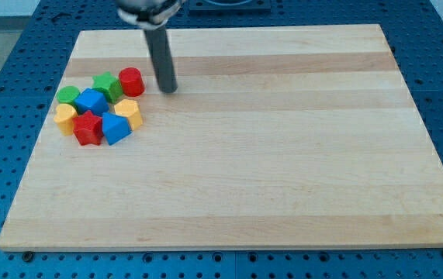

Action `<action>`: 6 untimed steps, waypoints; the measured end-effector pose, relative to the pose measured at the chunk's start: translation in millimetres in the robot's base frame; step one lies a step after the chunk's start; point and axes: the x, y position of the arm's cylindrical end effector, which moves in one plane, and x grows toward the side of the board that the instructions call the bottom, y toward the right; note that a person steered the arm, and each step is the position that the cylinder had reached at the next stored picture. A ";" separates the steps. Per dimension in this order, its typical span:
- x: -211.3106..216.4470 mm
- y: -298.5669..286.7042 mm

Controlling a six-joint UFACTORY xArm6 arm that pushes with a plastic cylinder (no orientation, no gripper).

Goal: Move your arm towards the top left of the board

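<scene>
- Bench [283, 178]: nearest the view's bottom it's bare wood, nothing to dodge there; the action is all up in the view's upper left.
- Block cluster, near to far: blue block [116, 129] and red star-ish block [88, 128] at the front; yellow block [66, 118] on the view's left and yellow block [129, 112] on the right; blue block [91, 101] in the middle; green block [68, 95] and green block [108, 85] behind; red cylinder [131, 80] at the back right. All packed tight, touching or nearly so.
- My tip [167, 89] sits just beside the red cylinder, on its right w/ a small gap, not touching as far as I can tell.
- No fingers on this rig, just a rod; it has hold of nothing.
- Target: bench's top left corner [85, 37], beyond the cluster, up and to the view's left of the tip.
- How to do it well, imo: go up toward the far edge first, then left. A straight diagonal passes close above the red cylinder and could clip it.
- Keep it slow near the edge; stop short of the corner so the rod stays on the board.
</scene>
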 end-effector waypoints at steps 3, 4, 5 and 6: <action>-54.2 -0.1; -54.2 -0.7; -56.9 -9.2; -93.6 -69.9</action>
